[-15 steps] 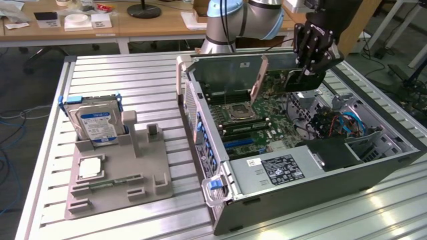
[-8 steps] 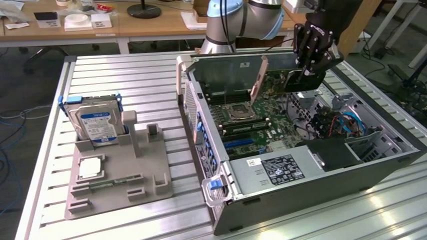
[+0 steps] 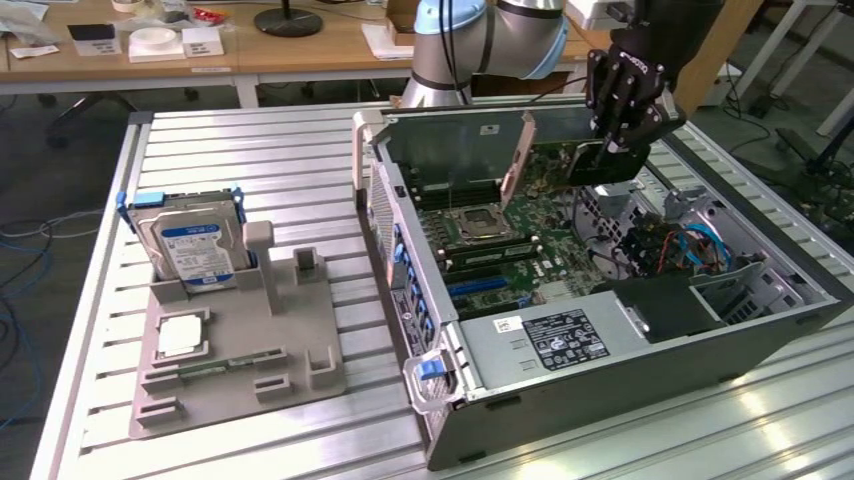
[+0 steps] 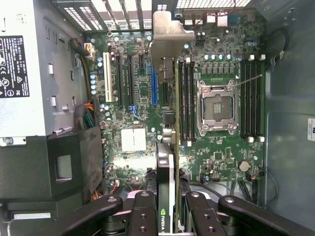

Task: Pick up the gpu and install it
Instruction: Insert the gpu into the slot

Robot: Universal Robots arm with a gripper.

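My gripper (image 3: pixel 611 158) hangs above the open computer case (image 3: pixel 400 250), shut on the gpu (image 3: pixel 598 168), a dark card held on edge. In the wrist view the gpu (image 4: pixel 166 167) runs edge-on from between my fingers (image 4: pixel 142 211) up to its pale metal bracket (image 4: pixel 170 32), which sits near the case's rear slot openings. The card lies over the green motherboard (image 4: pixel 133 93), between the blue slot (image 4: pixel 154 88) and the memory slots (image 4: pixel 186 98). Whether it touches the board I cannot tell.
The CPU socket (image 4: pixel 216 105) and the grey power supply (image 4: pixel 22 73) flank the card, and coloured cables (image 3: pixel 681 250) lie nearby. Outside the case, a grey fixture (image 3: pixel 234 340) on the slatted table holds a silver hard drive (image 3: pixel 194 240). A desk stands behind.
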